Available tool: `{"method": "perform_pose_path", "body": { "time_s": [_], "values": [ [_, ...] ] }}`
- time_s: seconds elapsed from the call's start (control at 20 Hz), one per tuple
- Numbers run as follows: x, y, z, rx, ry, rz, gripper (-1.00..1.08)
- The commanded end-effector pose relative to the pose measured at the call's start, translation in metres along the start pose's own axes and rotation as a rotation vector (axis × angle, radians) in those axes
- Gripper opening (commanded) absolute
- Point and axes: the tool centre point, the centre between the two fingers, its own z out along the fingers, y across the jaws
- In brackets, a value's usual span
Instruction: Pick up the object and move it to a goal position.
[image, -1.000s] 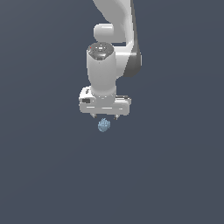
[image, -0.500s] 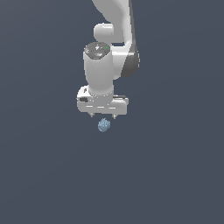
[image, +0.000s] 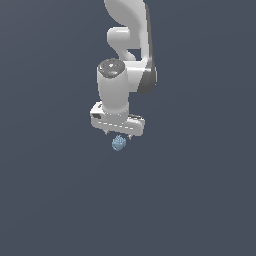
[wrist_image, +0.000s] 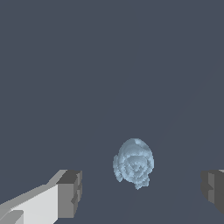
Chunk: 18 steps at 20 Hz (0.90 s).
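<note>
Claw (wrist_image: 139, 190) spread wide, unclosed, above the pale blue, bumpy, roundish object (wrist_image: 134, 162).

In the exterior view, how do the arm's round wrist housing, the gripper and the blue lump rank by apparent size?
1. Round wrist housing, largest.
2. Gripper, wider but flatter, somewhat smaller.
3. Blue lump, clearly smallest.
</note>
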Motion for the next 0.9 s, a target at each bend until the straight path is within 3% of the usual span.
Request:
{"method": "perform_pose_path", "body": {
  "time_s": [0.0, 0.45, 0.85],
  "values": [
    [-0.005, 0.002, 0.011, 0.000, -0.003, 0.058, 1.00],
    [-0.025, 0.012, 0.052, -0.005, -0.013, 0.281, 1.00],
    [-0.036, 0.017, 0.069, -0.010, -0.016, 0.380, 1.00]
  ]
}}
